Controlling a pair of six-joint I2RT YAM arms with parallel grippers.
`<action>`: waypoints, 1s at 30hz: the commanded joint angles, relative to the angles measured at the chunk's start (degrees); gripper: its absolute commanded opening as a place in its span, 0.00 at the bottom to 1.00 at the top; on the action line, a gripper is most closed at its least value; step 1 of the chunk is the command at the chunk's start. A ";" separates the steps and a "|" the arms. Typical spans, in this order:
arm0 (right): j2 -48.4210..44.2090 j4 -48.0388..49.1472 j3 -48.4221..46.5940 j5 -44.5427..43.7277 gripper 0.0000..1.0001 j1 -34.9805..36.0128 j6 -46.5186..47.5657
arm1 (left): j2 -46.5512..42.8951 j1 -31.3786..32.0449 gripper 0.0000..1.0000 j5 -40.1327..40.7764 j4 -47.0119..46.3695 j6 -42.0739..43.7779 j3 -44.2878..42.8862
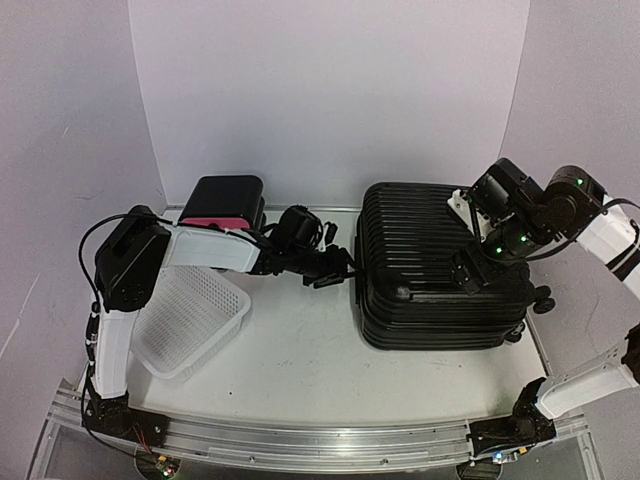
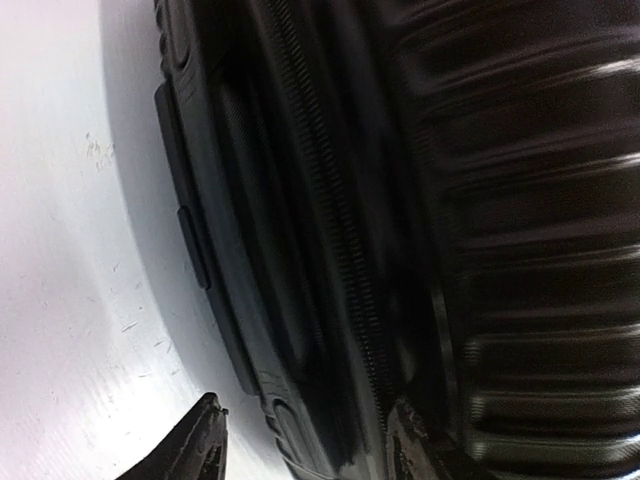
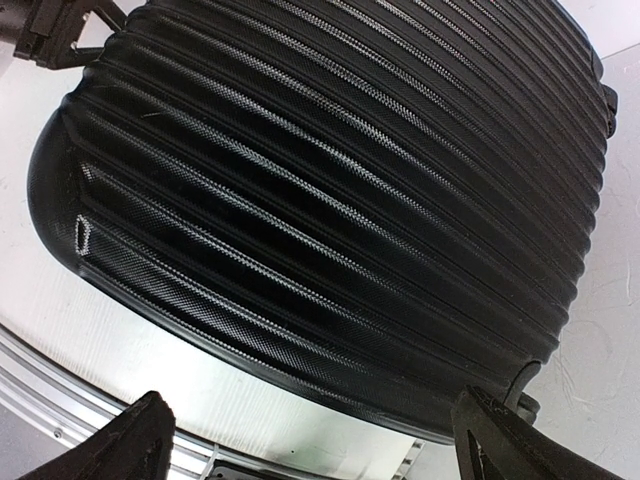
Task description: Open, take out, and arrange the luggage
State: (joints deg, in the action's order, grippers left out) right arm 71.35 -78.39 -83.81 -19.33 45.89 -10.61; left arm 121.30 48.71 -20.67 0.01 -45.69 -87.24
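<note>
Left pincer (image 1: 338, 270) beside closed luggage (image 1: 430, 250), white table (image 1: 300, 345), pale walls (image 1: 330, 90)

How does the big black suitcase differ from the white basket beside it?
The suitcase is black with a solid ribbed shell; the basket is white mesh full of holes. The suitcase is clearly bigger than the basket. The suitcase lies flat and shut, while the basket is open-topped and looks tipped to one side. Both rest on the same white table.
</note>
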 commanded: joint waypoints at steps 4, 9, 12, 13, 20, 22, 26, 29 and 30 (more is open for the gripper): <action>-1.00 1.62 0.06 -0.66 0.98 0.17 -0.81 | 1.40 0.51 0.52 -0.19 -0.68 -0.62 -2.37; -0.66 1.66 0.09 -0.48 0.98 0.10 -0.90 | 2.32 0.88 0.48 2.35 2.09 -1.20 -3.13; 0.10 1.84 0.01 -0.27 0.98 0.11 -1.06 | 3.61 1.42 0.55 3.70 5.83 -1.54 -6.09; 0.29 1.91 -0.04 -0.14 0.98 0.09 -1.14 | 4.21 1.51 0.56 3.76 7.05 -1.71 -7.43; 0.71 2.37 -0.86 1.68 0.98 0.11 -1.72 | 6.61 1.38 0.75 -6.80 6.83 1.47 -14.11; 0.70 2.39 -0.71 2.02 0.98 0.24 -1.70 | 5.87 1.39 0.80 -9.75 4.76 3.44 -14.02; 0.78 2.32 -1.01 1.83 0.98 0.62 -1.20 | 5.24 1.21 0.88 -14.14 4.08 6.87 -15.47; 1.44 1.41 -2.99 0.69 0.98 1.93 -0.61 | 4.57 1.17 0.92 -15.14 3.84 8.63 -16.38; 2.01 0.72 -4.14 -0.31 0.98 2.58 -0.45 | 4.19 1.20 0.94 -14.92 3.84 9.13 -16.50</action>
State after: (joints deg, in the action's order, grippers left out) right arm 72.14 -77.78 -83.79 -17.61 46.54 -11.38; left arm 127.28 48.58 -28.95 10.55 -40.86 -98.35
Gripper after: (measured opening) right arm 0.983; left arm 0.914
